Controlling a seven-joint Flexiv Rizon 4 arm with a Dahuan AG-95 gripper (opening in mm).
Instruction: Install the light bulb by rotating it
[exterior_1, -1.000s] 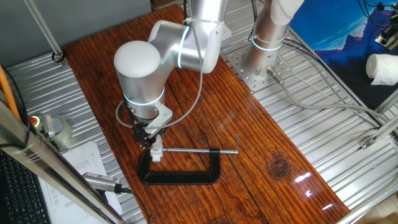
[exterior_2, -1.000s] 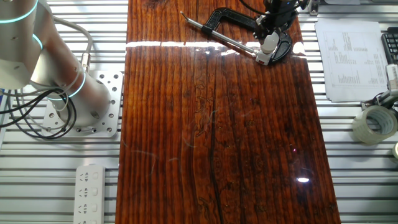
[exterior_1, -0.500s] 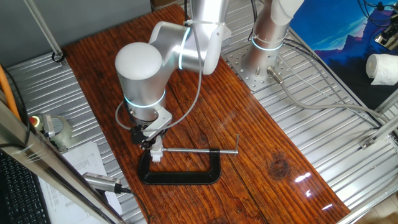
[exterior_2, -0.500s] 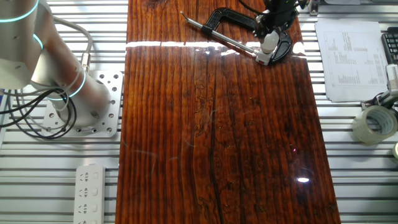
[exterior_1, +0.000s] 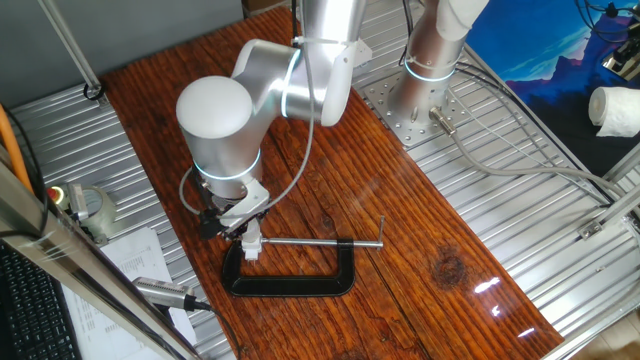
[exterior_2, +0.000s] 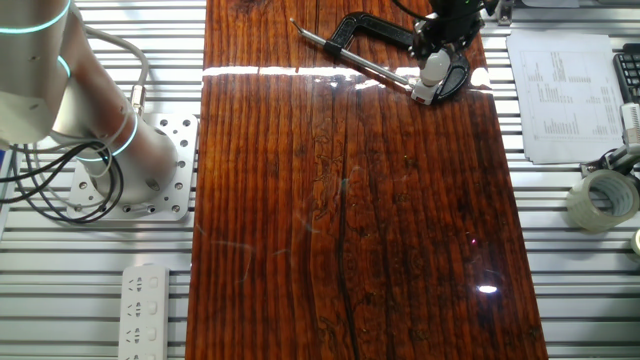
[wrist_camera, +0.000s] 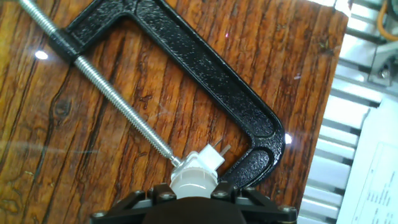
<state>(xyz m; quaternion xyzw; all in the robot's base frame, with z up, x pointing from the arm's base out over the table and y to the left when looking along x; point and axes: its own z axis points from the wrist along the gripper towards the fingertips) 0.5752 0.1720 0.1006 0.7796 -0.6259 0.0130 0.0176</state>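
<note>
Compared with a second ago: wrist housing swung toward the table's left edge in one fixed view, black finger mount turned about its own axis, height unchanged. Reads as a screwing turn in progress, thread likely partly engaged, seating not confirmable.

Pincer (exterior_1: 246, 233) closed on the light bulb (wrist_camera: 193, 181), pads pressed to either side of the dome as far as hand view shows (pad tips mostly cut off by the frame's bottom edge). Bulb directly under the pincer, upright, base down into the socket block (wrist_camera: 203, 160). Same bulb just below the black fingers in the other fixed view (exterior_2: 432, 68).

Bulb: frosted white, smooth, round dome, short narrow neck. Socket block: small, white, squarish plastic, two thin metal pins sticking out on the side away from the pincer. C-clamp (wrist_camera: 206, 70): black cast metal, pebbled finish, curved frame wrapping around beyond the block. Clamp screw (wrist_camera: 117, 102): bright threaded steel rod, tip touching the block, pinning it against the clamp's jaw. Table (wrist_camera: 74, 168): dark red-brown wood, strong grain, glossy with glare spots.

Likely slippery grip on the smooth dome; risk of spinning without turning the bulb.
</note>
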